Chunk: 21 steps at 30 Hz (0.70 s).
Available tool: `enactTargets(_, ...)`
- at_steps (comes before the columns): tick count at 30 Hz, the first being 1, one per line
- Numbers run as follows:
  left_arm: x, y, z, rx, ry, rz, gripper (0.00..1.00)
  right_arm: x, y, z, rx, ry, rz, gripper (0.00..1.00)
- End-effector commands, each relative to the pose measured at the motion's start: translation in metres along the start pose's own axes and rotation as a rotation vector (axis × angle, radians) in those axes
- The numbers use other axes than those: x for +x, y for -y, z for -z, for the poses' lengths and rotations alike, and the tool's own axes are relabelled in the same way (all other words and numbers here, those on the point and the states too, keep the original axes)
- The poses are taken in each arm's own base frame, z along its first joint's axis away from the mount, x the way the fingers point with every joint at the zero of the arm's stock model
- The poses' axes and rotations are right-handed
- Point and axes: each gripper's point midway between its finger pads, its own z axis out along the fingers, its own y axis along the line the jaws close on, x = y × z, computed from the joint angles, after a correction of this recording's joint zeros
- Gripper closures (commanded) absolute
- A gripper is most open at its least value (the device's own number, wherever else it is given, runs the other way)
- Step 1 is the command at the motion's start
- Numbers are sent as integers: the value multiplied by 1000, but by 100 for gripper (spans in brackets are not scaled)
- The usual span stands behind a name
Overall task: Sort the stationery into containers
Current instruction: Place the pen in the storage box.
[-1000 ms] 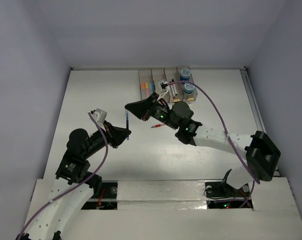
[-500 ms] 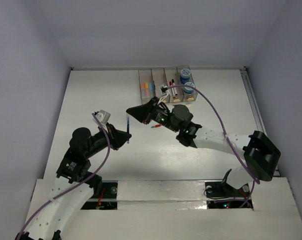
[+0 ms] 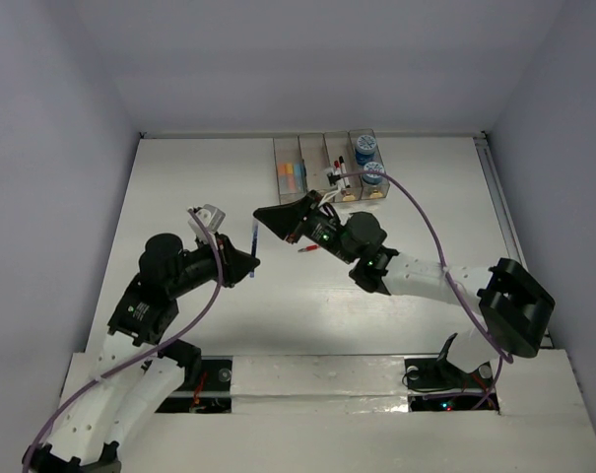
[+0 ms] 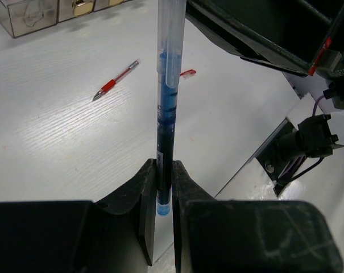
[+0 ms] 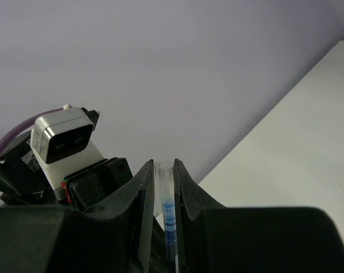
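Blue pen (image 3: 252,239), left of frame centre, is clamped at opposite ends by left gripper (image 4: 164,170) and right gripper (image 5: 164,170); either arm pulling before one lets go risks bending or dropping it.

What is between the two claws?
A blue pen. The left claw pinches one end in the left wrist view, and the right claw grips the other, clear end in the right wrist view.

Top view: high, from the near side, looking down on the whole table (image 3: 179,197). Left wrist: close, low, facing containers (image 4: 24,14). Right wrist: close, facing wall (image 5: 160,68). Both share blue pen (image 4: 167,114).
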Motion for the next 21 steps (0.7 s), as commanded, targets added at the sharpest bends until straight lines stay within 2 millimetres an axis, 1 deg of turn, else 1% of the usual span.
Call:
enactTargets(1,-141,41,30,35,495,-191,100,128,8,47,18,-435,-91,100)
enactTargets(5,-155,48,32,52,519,-195,100,140,9,54,27,-458,-105,100)
enactTargets(6,-163,55,37,62,538,-205,100,142,11,55,33,-461,-106,100)
enactTargets(7,-167,57,39,65,549,-208,100,145,13,56,36,-466,-109,100)
enactTargets(8,-171,58,39,65,554,-209,100,150,10,57,32,-476,-111,100)
enactTargets(9,-179,64,44,72,573,-217,100,152,13,59,41,-480,-114,100)
enactTargets(13,-191,72,47,93,604,-207,100,165,14,62,50,-502,-116,100)
enactTargets(14,-191,73,45,104,602,-201,100,171,12,63,44,-516,-116,100)
enactTargets(15,-192,73,44,110,603,-196,100,173,14,63,50,-519,-116,100)
enactTargets(16,-195,74,44,115,609,-185,100,177,11,63,44,-526,-117,100)
enactTargets(20,-196,74,38,124,592,-175,100,175,14,66,56,-515,-104,100)
enactTargets(21,-195,74,37,124,587,-175,100,166,10,65,55,-487,-93,100)
